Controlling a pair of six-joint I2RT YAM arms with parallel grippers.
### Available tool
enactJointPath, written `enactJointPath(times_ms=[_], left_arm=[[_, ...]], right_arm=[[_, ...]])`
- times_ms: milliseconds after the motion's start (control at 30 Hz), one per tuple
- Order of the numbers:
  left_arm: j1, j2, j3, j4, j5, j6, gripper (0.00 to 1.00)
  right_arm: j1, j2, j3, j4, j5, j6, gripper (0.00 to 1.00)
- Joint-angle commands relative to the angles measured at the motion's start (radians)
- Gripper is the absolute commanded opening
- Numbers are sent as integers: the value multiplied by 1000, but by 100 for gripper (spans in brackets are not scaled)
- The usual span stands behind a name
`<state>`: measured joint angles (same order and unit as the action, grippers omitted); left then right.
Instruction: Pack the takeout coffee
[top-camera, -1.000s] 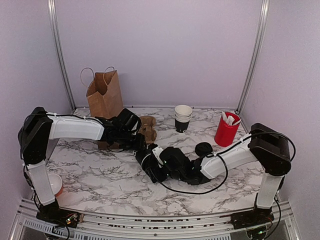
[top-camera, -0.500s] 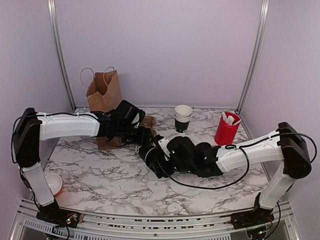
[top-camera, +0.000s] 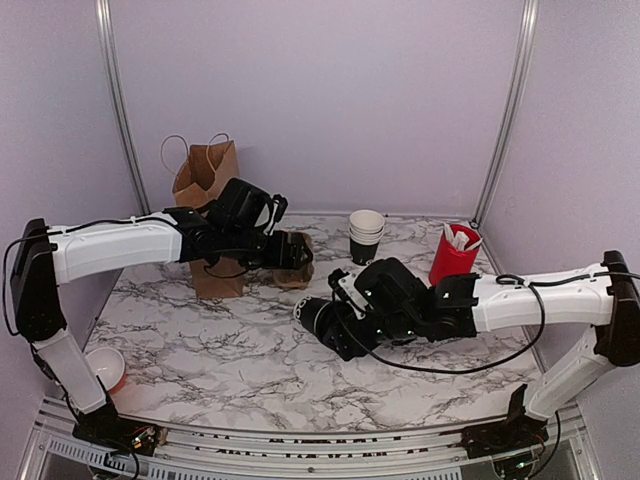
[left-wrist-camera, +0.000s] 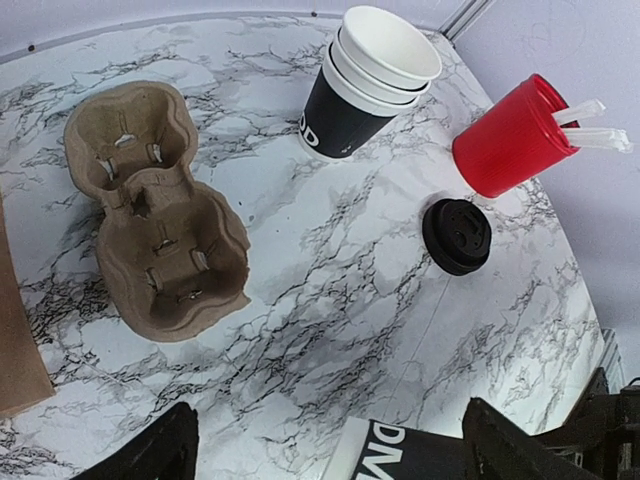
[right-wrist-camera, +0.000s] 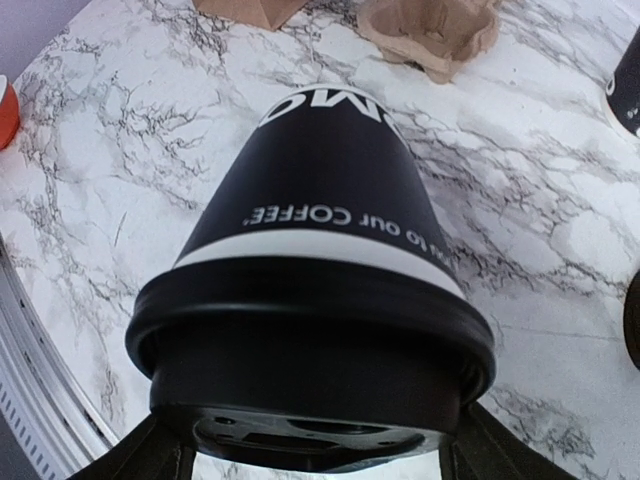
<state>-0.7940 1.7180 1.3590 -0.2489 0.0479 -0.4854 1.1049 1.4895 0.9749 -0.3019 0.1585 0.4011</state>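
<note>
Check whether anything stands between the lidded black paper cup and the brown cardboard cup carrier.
No object lies on the marble table between the black lidded paper cup, held by the right gripper, and the brown moulded cardboard carrier. Only the open left gripper hovers near the carrier.

The takeout coffee (right-wrist-camera: 320, 200) is black with white lettering; the bench (left-wrist-camera: 330, 270) is grey-veined white marble; the tumbler (left-wrist-camera: 505, 140) is red.

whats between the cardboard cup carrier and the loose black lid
Only bare marble table between the cup carrier and the loose lid, shown in the left wrist view.
</note>
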Motion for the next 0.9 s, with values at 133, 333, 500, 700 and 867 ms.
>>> enactJointPath(times_ms=[133, 333, 500, 700, 867], left_arm=[[-2, -152, -39, -3, -3, 6, 93], [-2, -231, -99, 24, 18, 1, 93], [-2, -284, -142, 46, 42, -6, 93], [-2, -352, -199, 54, 57, 2, 93], [-2, -396, -248, 72, 63, 9, 93]], right_arm=[[-70, -223, 69, -445, -75, 98, 56], [-168, -353, 72, -725, -102, 144, 56], [-319, -416, 69, -865, -151, 115, 56], [-448, -428, 56, -994, -195, 78, 56], [-509, -410, 39, -1055, -212, 64, 56]])
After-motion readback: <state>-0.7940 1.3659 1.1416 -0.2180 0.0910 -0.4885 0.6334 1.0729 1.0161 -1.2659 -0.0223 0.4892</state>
